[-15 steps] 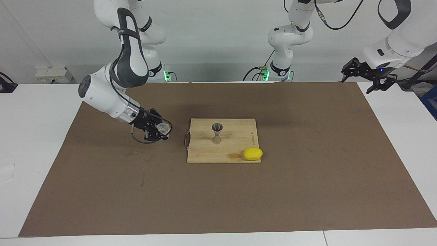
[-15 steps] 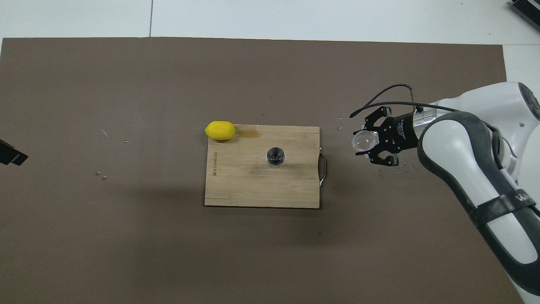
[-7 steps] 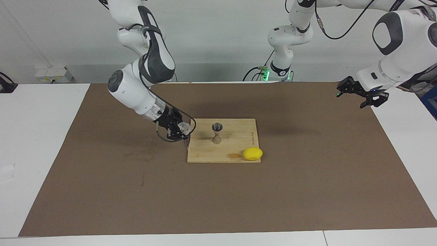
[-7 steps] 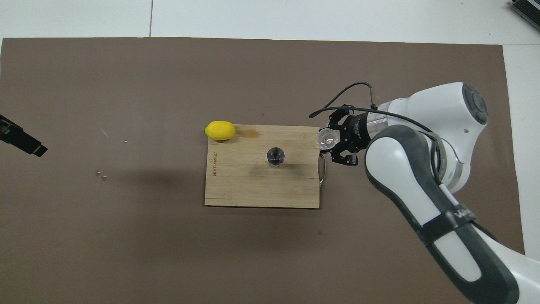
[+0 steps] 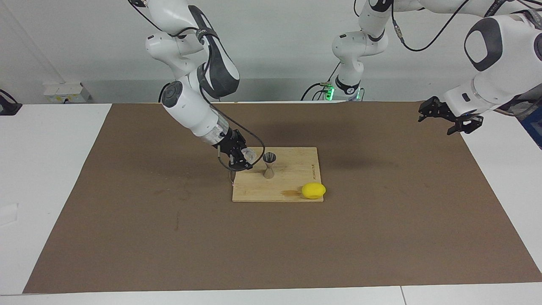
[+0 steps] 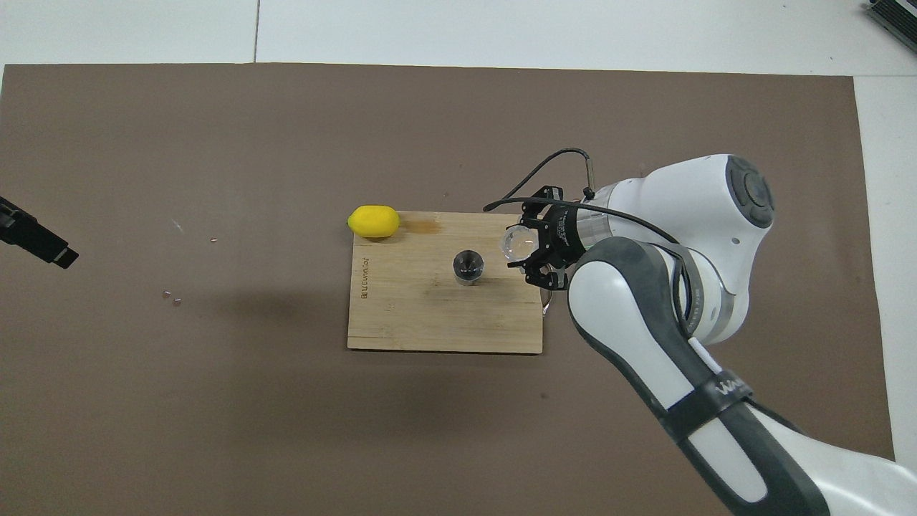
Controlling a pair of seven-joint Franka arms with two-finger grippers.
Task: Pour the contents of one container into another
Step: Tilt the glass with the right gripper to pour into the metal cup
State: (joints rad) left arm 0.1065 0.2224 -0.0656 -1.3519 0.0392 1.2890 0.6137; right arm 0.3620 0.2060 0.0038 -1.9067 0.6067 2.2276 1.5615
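Brown matting covers the counter (image 5: 63, 178); on its board (image 5: 292, 186) the jigger (image 5: 269, 164) stands upright near a lemon (image 5: 313, 190). Right end effector (image 5: 245, 159) pinches the cup (image 5: 250, 156) over the board, beside the jigger. Left end effector (image 5: 449, 118), spread, waits over the mat's edge

We see the right gripper (image 5: 244, 159), closed around the glass cup (image 5: 250, 156), over the wooden board (image 6: 430, 322) just beside the upright jigger (image 5: 269, 164); little room lies between them. The lemon (image 5: 313, 190) blocks the board's corner farthest from the robots. The brown mat (image 5: 381, 220) around the board lies bare for passage. The left gripper (image 5: 449, 116) waits, open, over the mat's edge.
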